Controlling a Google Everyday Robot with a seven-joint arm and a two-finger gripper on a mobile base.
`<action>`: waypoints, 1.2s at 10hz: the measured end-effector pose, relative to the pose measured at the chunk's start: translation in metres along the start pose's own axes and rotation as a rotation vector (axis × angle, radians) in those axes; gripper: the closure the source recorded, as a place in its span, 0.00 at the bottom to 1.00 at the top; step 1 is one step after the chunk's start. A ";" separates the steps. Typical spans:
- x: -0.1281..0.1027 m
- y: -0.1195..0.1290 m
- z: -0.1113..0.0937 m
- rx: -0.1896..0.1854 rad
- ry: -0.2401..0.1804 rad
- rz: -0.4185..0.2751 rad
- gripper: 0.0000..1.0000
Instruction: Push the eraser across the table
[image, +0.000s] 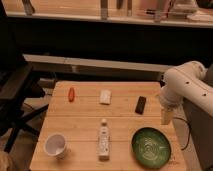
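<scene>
The eraser (141, 104) is a small flat black block lying on the right half of the light-wood table (85, 122). My white arm reaches in from the right. Its gripper (166, 115) hangs over the table's right edge, a short way right of the eraser and slightly nearer the camera. It does not touch the eraser, and it is open with nothing in it.
A green bowl (151, 146) sits at the front right, just below the gripper. A white bottle (103, 140) lies front centre and a white cup (55, 145) front left. A whitish block (105, 96) and a small red-orange thing (71, 94) lie farther back. A dark chair (15, 97) stands to the left.
</scene>
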 end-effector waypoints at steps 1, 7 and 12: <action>0.000 0.000 0.000 0.000 0.000 0.000 0.20; 0.000 0.000 0.000 0.000 0.000 0.000 0.20; 0.003 -0.013 0.003 0.002 0.000 -0.012 0.20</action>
